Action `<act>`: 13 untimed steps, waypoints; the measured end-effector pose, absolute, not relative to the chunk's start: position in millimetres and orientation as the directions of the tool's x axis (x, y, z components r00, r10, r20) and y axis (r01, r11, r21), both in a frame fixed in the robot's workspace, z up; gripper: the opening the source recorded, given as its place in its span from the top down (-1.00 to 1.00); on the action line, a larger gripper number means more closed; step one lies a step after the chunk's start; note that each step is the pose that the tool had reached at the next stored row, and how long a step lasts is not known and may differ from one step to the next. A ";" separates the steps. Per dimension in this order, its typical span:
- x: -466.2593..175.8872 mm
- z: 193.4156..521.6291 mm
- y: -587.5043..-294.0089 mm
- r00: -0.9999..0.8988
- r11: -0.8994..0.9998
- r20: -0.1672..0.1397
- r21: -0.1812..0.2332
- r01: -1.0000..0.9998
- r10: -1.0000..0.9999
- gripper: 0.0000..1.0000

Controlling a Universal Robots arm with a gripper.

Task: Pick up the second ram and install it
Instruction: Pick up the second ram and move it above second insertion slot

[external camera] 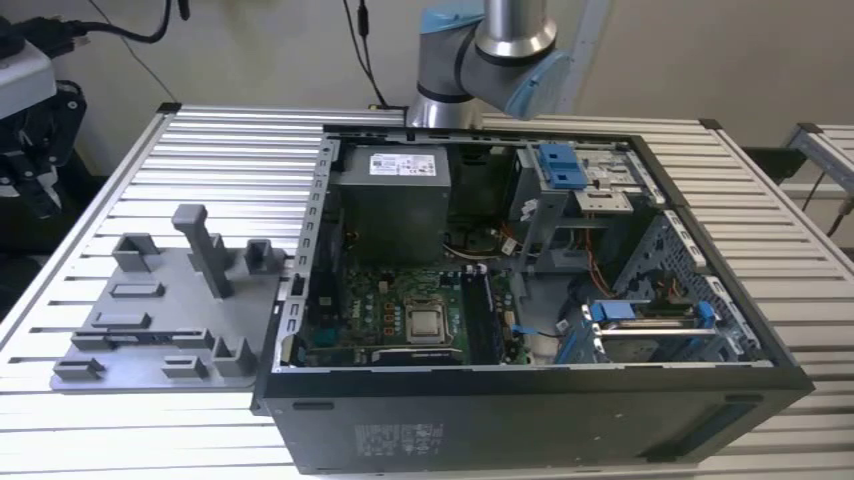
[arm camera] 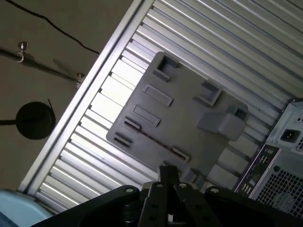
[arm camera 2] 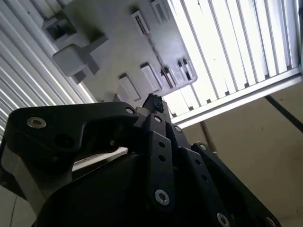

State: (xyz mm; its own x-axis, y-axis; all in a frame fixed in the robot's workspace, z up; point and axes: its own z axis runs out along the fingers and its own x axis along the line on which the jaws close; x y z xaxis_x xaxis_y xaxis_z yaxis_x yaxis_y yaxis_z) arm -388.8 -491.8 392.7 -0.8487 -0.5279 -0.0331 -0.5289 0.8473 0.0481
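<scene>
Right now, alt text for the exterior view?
An open computer case lies on a slatted metal table, its motherboard exposed. A grey tray with upright posts sits beside it at the exterior view's left; the robot arm rises behind the case.

Ribbed metal table (external camera: 240,150) carries two items. Grey plastic tray with upright posts (external camera: 171,305): near corner, at the edge on the exterior view's left. Open black computer case (external camera: 534,430): just beside the tray, on the exterior view's right; grey metal power-supply box (external camera: 390,195) in its far part, green circuit board (external camera: 387,310) nearer. Silver jointed robot arm (external camera: 483,50): behind the case. Black linkage gripper (arm camera: 168,174): well above the tray.
</scene>
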 end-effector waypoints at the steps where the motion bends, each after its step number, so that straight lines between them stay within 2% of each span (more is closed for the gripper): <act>1: -388.8 392.7 -491.8 -0.841 0.840 -0.034 0.048 -0.541 -0.540 0.79; 13: -388.8 392.7 -491.8 -0.752 0.751 -0.038 0.046 -0.659 -0.658 0.79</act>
